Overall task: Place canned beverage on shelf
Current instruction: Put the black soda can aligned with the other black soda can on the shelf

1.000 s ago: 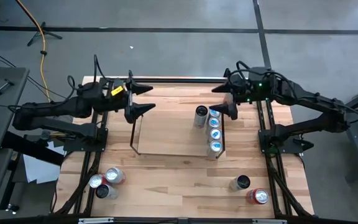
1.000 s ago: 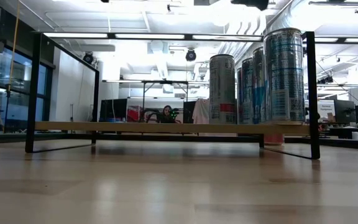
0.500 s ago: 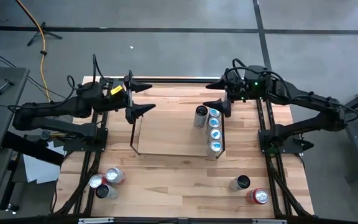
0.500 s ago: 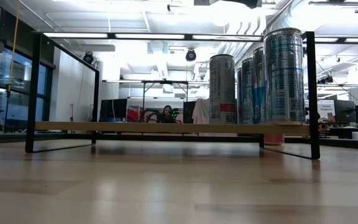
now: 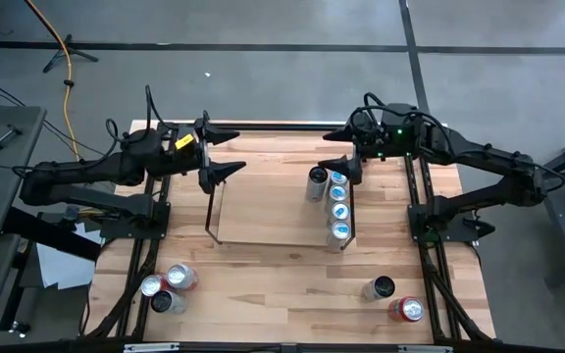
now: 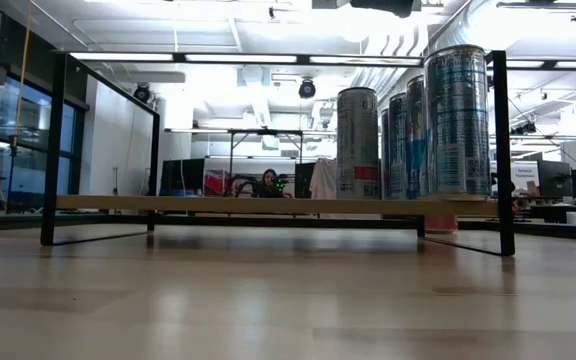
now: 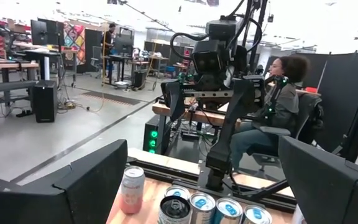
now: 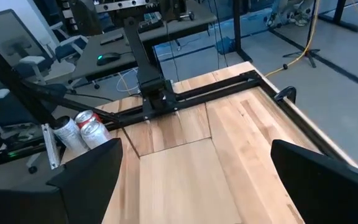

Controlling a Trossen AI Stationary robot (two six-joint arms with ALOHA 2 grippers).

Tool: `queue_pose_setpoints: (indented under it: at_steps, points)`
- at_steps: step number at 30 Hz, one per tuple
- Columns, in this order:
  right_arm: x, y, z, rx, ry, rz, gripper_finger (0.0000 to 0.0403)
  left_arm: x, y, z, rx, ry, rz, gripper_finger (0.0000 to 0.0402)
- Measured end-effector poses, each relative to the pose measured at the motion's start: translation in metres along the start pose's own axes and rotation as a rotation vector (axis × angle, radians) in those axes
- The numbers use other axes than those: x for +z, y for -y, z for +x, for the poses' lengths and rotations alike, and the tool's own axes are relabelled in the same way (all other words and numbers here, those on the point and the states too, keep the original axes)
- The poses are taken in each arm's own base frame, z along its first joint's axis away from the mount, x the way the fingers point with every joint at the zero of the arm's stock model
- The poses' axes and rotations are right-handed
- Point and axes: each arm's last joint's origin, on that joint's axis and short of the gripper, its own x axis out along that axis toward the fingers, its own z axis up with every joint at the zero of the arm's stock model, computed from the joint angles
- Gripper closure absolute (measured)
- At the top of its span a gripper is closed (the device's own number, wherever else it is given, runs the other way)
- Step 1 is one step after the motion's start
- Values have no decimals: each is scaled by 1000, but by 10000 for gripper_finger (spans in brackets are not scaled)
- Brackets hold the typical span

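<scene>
Two dark arms hang over the table (image 5: 292, 284), one at each far corner. The landmark is the shelf (image 5: 273, 211), a low light-wood board with thin black wire frames at both short ends, lying in the middle of the table.

Four cans with blue tops (image 5: 339, 208) stand in a row on the shelf, along its right end. One more can with a dark top (image 5: 318, 182) stands on the shelf just beside that row, at its far end. In the low view the cans stand tall on the board, next to the right wire frame.

The left tool (image 5: 222, 152) hangs above the far left corner of the shelf. Its fingers are spread wide and hold nothing. The right tool (image 5: 338, 149) hangs just past the far right corner of the shelf, near the dark-top can but not touching it. Its fingers are spread wide too, and they are empty.

Three cans (image 5: 167, 287) sit in a bunch on the table, well apart from the shelf, near its front left side. Two more cans (image 5: 392, 298) sit on the table near the shelf's front right side, one silver and one red.

A person (image 7: 283, 102) sits in a chair in the room beyond the table.
</scene>
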Motion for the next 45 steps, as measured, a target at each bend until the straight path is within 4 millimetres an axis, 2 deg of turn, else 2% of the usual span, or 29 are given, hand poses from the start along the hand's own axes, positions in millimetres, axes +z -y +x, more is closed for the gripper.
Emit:
queue_pose_setpoints:
  at_steps: [5, 9, 14, 17, 20, 25, 30, 38, 45]
  points:
    - [-8, -5, 0, 99, -99, 142, 6, 0, -1, 0, 26, 3, -19, 25]
    - [-26, -18, -2, 157, -296, 279, 6, 0, -1, 0, 39, 5, -20, 25]
    - [-60, -51, -14, 167, -653, 415, 6, 0, -1, 0, 43, 4, -12, 25]
    - [-79, -73, -26, 119, -839, 459, 6, 0, -2, 0, 53, 6, -12, 25]
    - [-94, -94, -40, 7, -949, 499, 6, 0, -2, 0, 77, 10, -31, 25]
    - [-115, -121, -53, -170, -1019, 550, 6, 0, -3, 0, 111, 16, -55, 25]
    - [-136, -146, -52, -294, -1103, 636, 6, 0, -4, 0, 126, 20, -82, 25]
    - [-168, -174, -27, -454, -1156, 683, 6, 0, -4, 0, 125, 17, -49, 25]
    - [-180, -186, -8, -495, -1135, 782, 6, 1, -2, -2, 82, 9, 6, 25]
